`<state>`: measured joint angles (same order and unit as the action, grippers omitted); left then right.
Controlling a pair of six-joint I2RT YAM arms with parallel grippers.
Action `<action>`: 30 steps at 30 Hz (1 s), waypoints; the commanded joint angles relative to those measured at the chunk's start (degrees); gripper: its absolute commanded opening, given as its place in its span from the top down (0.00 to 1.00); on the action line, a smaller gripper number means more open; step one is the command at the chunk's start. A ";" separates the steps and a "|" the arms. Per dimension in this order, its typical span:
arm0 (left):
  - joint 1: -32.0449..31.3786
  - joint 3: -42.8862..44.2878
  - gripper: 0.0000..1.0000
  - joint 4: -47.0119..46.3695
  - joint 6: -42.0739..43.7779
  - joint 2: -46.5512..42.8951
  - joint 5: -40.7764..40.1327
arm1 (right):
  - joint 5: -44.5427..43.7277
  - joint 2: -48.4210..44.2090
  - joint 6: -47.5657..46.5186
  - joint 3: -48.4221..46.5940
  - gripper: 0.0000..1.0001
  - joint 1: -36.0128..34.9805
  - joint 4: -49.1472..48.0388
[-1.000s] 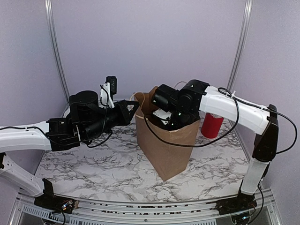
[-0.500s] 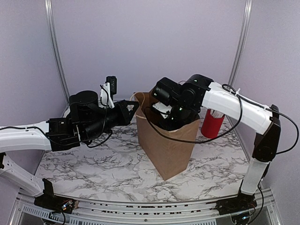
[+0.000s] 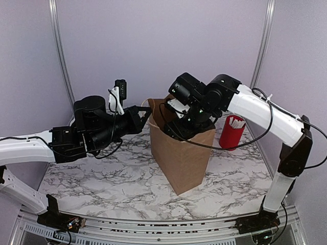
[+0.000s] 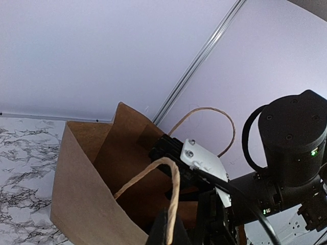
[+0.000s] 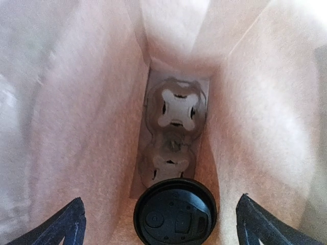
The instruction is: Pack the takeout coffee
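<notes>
While your right gripper (image 5: pixel 163 224) hangs over the mouth of the brown paper bag (image 3: pixel 179 158), its fingers (image 5: pixel 69 224) are spread wide and hold nothing. One dark tip sits in each lower corner of the right wrist view.

Look straight down that view and you see the takeout coffee (image 5: pixel 175 212). It stands upright at the bottom of the bag with its round black lid facing up. It is at the near end of a pale pulp cup carrier (image 5: pixel 176 109), and two open sockets show beyond it. The lid sits well below both fingertips.

Your left gripper (image 4: pixel 184 229) is clamped on the bag's near twine handle (image 4: pixel 171 189), whose loop runs down between the fingers at the bottom edge of the left wrist view. The far handle (image 4: pixel 225 127) arches free behind it.

From above, the bag stands upright on the marble table (image 3: pixel 102 184). A red cylinder of white sticks (image 3: pixel 231 132) stands near it on your right.
</notes>
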<state>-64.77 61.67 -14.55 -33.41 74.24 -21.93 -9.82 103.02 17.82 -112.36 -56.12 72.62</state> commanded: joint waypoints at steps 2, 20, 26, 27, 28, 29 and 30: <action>-0.18 2.21 1.00 0.85 1.03 0.29 -0.48 | -1.47 -3.28 1.84 -1.81 0.00 -0.38 -5.33; 0.52 4.23 1.00 4.02 1.33 -0.32 -3.65 | 3.70 -9.68 1.55 0.39 0.00 0.04 -23.47; 2.42 4.68 1.00 4.92 0.82 -1.29 -3.43 | 5.16 -11.78 0.84 -0.42 0.00 0.34 -29.26; 2.97 4.69 1.00 5.10 0.60 -1.55 -3.26 | 5.09 -12.24 0.81 -0.71 0.00 0.51 -30.08; 3.53 4.69 1.00 5.39 0.52 -1.89 -3.06 | 5.11 -12.62 0.62 -0.94 0.00 0.75 -30.92; 4.04 4.56 1.00 5.79 0.26 -2.29 -3.08 | 4.94 -13.04 0.41 -1.16 0.00 0.93 -31.56; 4.68 4.39 1.00 6.10 0.06 -2.71 -2.99 | 4.49 -13.43 0.23 -1.40 0.00 1.11 -32.18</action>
<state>-62.19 64.73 -10.15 -33.01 74.08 -24.49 -5.41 92.38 19.22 -111.77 -55.68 46.26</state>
